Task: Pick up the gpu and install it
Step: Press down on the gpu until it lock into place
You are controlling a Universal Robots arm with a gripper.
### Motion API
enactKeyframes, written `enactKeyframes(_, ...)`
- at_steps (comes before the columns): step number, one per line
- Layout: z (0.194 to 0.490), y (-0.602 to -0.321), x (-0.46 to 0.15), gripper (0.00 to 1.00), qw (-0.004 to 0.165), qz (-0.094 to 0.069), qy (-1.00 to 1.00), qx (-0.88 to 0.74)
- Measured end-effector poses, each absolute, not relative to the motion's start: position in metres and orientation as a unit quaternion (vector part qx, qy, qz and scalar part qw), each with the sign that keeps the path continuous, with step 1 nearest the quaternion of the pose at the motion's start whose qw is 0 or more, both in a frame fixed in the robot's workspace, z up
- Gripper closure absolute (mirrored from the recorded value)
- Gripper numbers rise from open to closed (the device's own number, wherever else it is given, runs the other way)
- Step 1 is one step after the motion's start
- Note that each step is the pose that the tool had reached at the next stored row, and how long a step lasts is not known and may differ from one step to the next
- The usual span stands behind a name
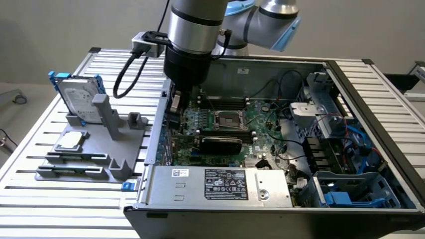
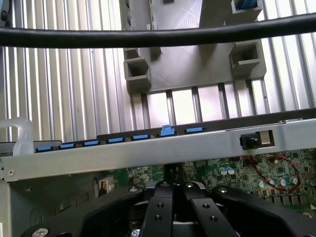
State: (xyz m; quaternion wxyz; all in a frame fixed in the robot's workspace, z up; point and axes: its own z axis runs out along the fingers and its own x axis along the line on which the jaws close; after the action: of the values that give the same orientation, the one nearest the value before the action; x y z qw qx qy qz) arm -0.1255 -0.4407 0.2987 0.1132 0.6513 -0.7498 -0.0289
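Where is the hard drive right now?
In the exterior view the hard drive stands upright in its blue frame on the grey holder, at that view's left, outside the computer case.

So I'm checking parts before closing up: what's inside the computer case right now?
Inside the computer case: green motherboard with an empty CPU socket, a black-shrouded gpu, the power supply, blue drive bays. The gripper covers the rear slots.

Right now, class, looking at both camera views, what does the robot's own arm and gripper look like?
The arm is a silver-grey tube with black bands, a light-blue joint cap and a black wrist section. A small grey box clamps to it, trailing a looping black cable. The gripper is black, with bolted linkage bars.
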Motion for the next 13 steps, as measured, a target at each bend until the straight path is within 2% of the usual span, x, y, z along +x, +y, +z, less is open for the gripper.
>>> enactKeyframes(13,0.2986,-0.4342,-0.1228,0.89,0.118,-0.024,-0.750,0.651)
